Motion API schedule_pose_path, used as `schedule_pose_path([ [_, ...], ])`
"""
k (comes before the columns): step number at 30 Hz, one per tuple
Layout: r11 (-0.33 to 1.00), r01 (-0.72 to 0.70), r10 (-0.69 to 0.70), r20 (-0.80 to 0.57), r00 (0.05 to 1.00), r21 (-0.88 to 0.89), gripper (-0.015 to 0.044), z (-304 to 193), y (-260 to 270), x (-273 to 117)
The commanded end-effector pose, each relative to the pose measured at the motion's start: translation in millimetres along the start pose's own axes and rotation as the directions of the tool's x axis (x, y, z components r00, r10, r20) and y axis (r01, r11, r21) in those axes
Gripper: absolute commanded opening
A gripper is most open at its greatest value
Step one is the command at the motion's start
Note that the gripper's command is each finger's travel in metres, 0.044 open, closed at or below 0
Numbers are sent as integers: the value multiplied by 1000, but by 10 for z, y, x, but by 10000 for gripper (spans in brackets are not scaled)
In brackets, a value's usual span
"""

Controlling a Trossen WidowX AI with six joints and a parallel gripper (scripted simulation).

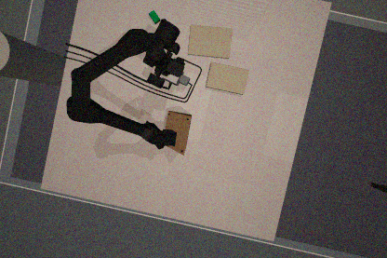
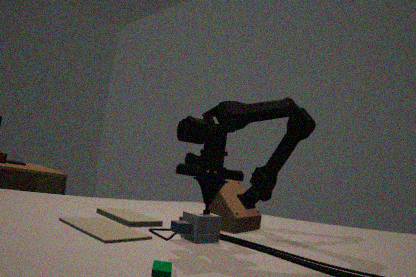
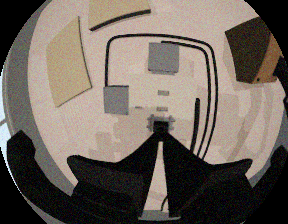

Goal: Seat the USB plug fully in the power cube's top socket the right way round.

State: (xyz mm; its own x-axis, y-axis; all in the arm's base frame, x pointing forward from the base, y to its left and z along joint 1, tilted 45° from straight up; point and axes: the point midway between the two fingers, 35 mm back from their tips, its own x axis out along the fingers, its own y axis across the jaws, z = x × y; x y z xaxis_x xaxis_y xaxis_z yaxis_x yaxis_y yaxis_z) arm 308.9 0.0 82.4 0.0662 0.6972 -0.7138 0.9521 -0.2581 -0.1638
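Two flat tan boards [image 1: 210, 41] [image 1: 227, 78] lie on the bench [image 1: 260, 163] – both beyond the end effector [image 1: 164, 80], side by side. A small green block [image 1: 153, 16] sits behind it, near the bench edge. A brown wedge-shaped block [image 1: 180, 130] stands off to its side.

The gripper [image 2: 206, 208] and its arm are black, and so is the small USB plug [image 3: 159, 124] pinched between the fingers. Below the fingertips the power cube [image 2: 201, 226] is white, with grey plugs in its sides. Beyond it lie two pale tan boards [image 2: 106, 228] and a brown wooden block [image 2: 232, 207].
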Motion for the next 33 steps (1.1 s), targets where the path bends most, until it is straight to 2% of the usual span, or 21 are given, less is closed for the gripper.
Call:
schedule_pose_path([
  [1,1000,4,-4,-4,1000,-2,0,-15,-3,27],
  [17,1000,4,-4,-4,1000,-2,0,-15,-3,27],
  [21,1000,0,0,0,1000,0,95,1,0,1],
  [33,1000,0,0,0,1000,0,95,1,0,1],
])
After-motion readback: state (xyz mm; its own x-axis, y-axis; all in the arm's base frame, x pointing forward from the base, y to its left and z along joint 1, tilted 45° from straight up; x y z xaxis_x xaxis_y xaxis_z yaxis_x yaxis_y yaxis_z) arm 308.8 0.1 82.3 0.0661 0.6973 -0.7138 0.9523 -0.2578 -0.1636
